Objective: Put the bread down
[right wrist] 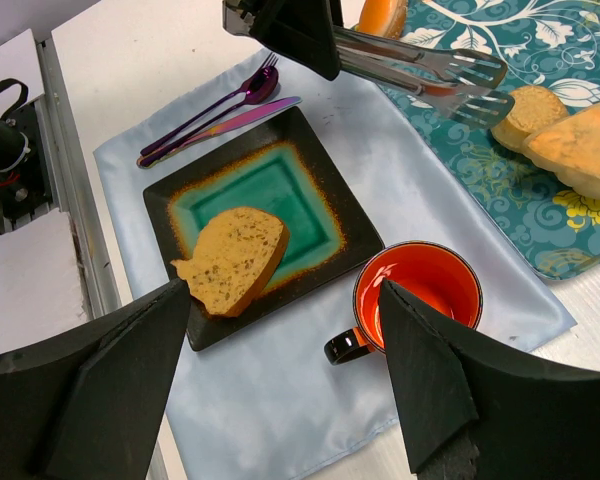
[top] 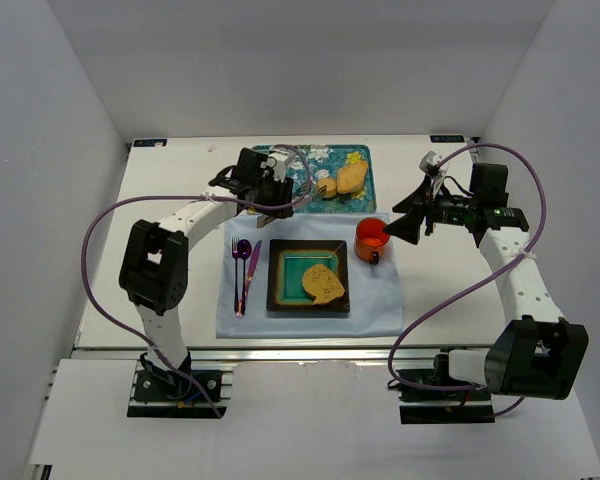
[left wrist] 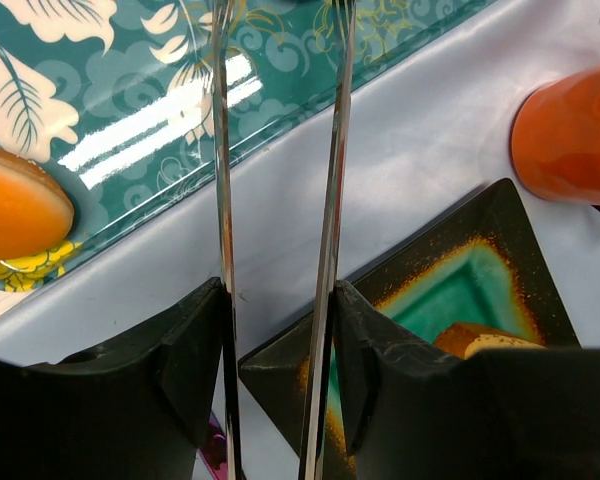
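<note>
A slice of brown bread lies on the square black and teal plate, also seen in the right wrist view. My left gripper is shut on metal tongs, whose empty open tips hover over the near edge of the floral tray. More bread pieces lie on that tray. My right gripper is open and empty, above the table beside the orange mug.
A purple fork, spoon and knife lie left of the plate on a pale blue placemat. The mug stands right of the plate. White walls enclose the table.
</note>
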Controlling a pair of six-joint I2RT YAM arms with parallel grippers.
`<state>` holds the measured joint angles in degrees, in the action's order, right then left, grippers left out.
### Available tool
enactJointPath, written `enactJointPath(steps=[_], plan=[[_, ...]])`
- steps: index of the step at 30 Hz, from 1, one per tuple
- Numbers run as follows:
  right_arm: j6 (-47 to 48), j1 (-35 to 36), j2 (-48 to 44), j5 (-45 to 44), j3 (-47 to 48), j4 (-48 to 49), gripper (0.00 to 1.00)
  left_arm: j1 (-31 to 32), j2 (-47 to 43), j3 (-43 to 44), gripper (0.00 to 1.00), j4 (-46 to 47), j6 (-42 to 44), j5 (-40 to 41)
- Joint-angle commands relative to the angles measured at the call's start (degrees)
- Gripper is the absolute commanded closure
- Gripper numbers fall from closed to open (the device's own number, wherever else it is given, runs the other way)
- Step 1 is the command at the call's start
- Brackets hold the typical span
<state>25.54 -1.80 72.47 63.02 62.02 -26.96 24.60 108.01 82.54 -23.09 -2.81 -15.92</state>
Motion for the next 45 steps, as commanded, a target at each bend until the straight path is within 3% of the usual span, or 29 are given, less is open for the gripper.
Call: enactJointPath(steps=[1, 20, 45], plan=[[-0.32, -0.22, -0.57, 1.14, 0.56, 0.94, 0.19, -0.25, -0.43, 1.30, 0.45, 2.35, -0.44, -2.88], [-0.14, -0.31, -0.92, 1.14, 0.30, 1.03, 0.19, -0.25, 6.07, 6.40, 0.42, 2.79, -1.23, -3.85], [-0.23, -0.66, -1.10, 1.84, -0.06, 1.30, 0.19, -0.25, 8.36, 8.42, 0.38, 2.88, -2.55, -3.85]])
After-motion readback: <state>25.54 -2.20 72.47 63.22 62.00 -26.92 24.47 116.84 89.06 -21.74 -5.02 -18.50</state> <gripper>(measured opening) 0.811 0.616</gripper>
